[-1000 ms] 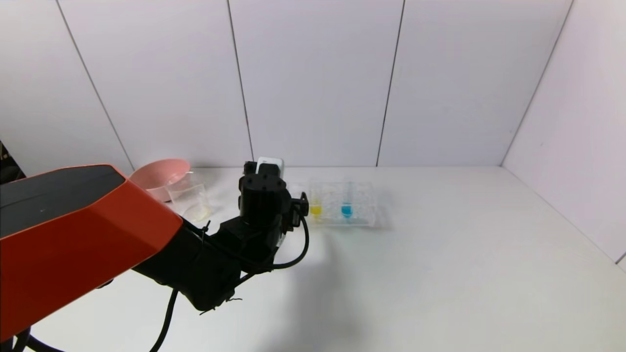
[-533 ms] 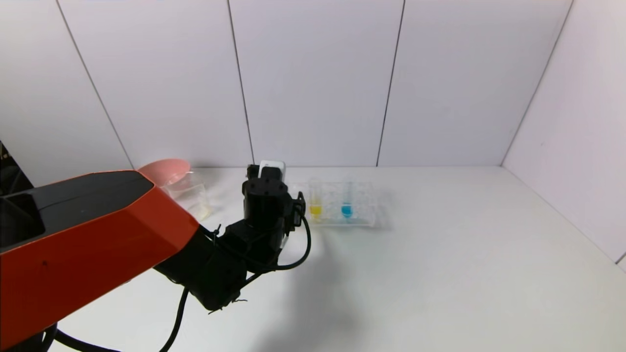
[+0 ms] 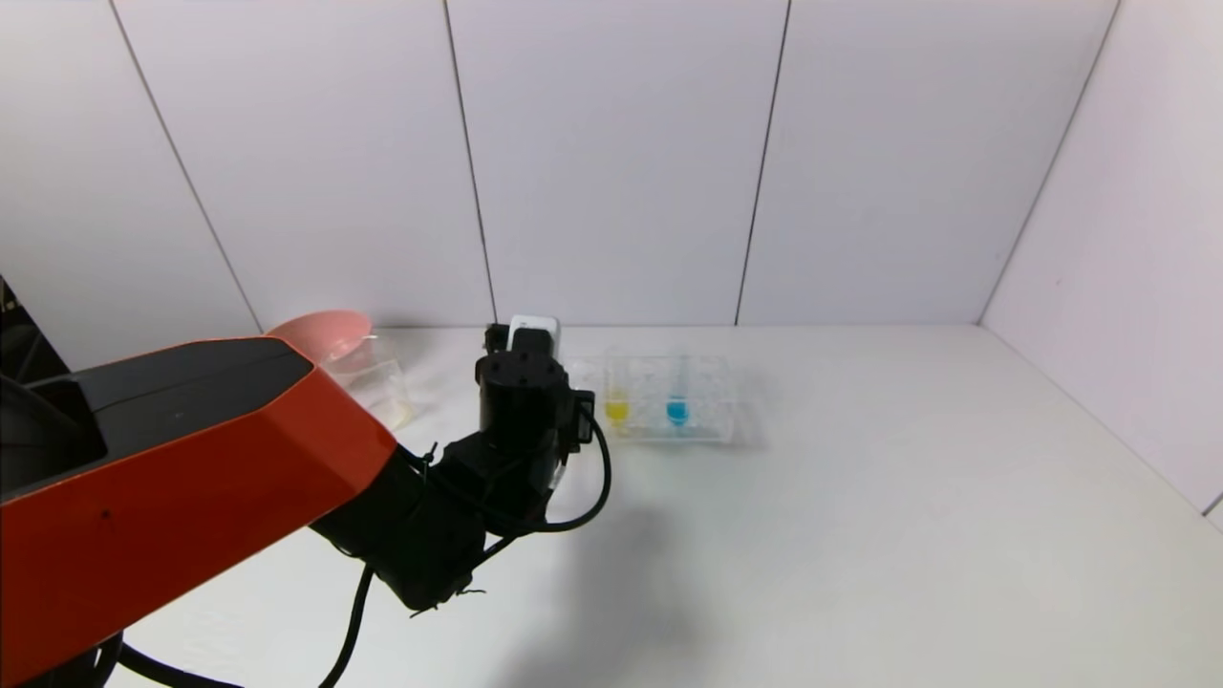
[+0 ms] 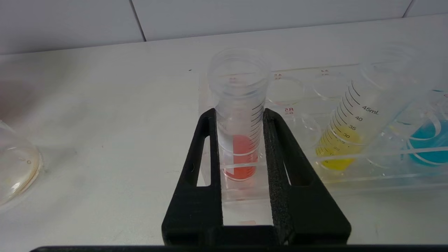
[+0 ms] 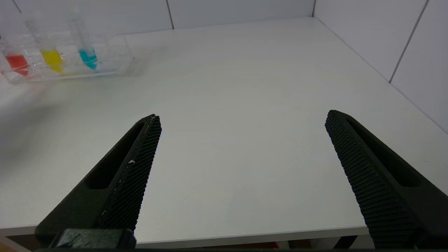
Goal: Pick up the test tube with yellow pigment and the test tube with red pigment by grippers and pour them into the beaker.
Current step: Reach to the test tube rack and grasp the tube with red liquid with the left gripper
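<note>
My left gripper (image 4: 239,112) is at the left end of the clear rack (image 4: 378,175). Its two black fingers press both sides of the test tube with red pigment (image 4: 239,98), which stands upright in the rack. In the head view my left arm (image 3: 521,392) hides that tube. The test tube with yellow pigment (image 4: 353,119) stands one place over in the rack; it also shows in the head view (image 3: 617,397). The beaker (image 3: 373,387) stands left of the rack. My right gripper (image 5: 243,117) is open and empty above the table's front edge.
A tube with blue liquid (image 3: 677,401) stands in the rack beside the yellow one. A pink bowl (image 3: 325,330) sits behind the beaker at the back left. White wall panels close the table at the back and right.
My left arm has edged forward and a little right toward the rack's left end. The tubes, rack and beaker have not moved.
</note>
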